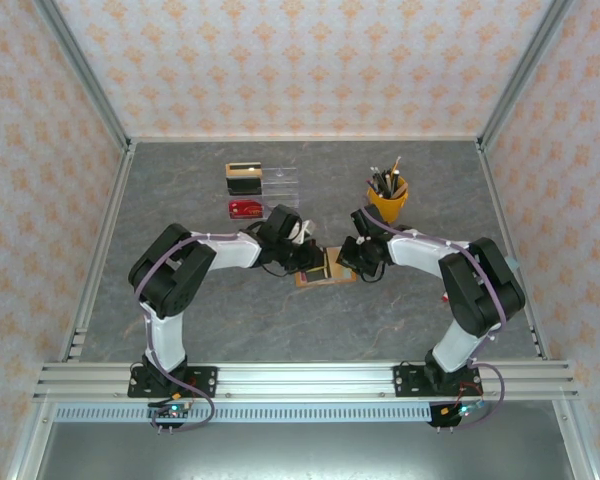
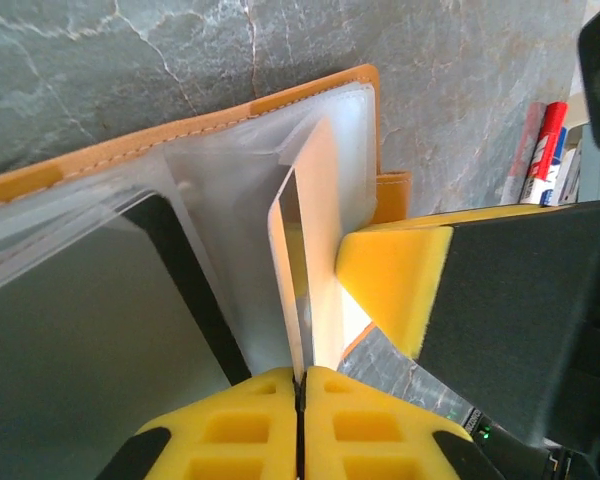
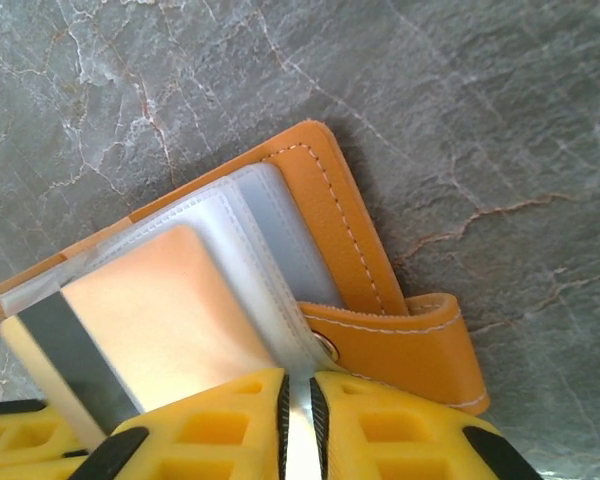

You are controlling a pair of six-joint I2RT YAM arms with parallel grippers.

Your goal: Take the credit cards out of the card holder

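The orange card holder (image 1: 327, 272) lies open mid-desk (image 1: 230, 320), between both arms. The left hand (image 2: 300, 388) is closed tight on a pale, black-striped card. The right hand (image 3: 296, 405), nearly closed, seems to pinch a clear sleeve's edge (the black-striped card (image 3: 150, 310) sits just beside it).

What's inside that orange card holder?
The open card holder is filled with clear plastic sleeves. A pale card with a dark stripe is held in the left hand. Whether the sleeves underneath hold more cards is covered.
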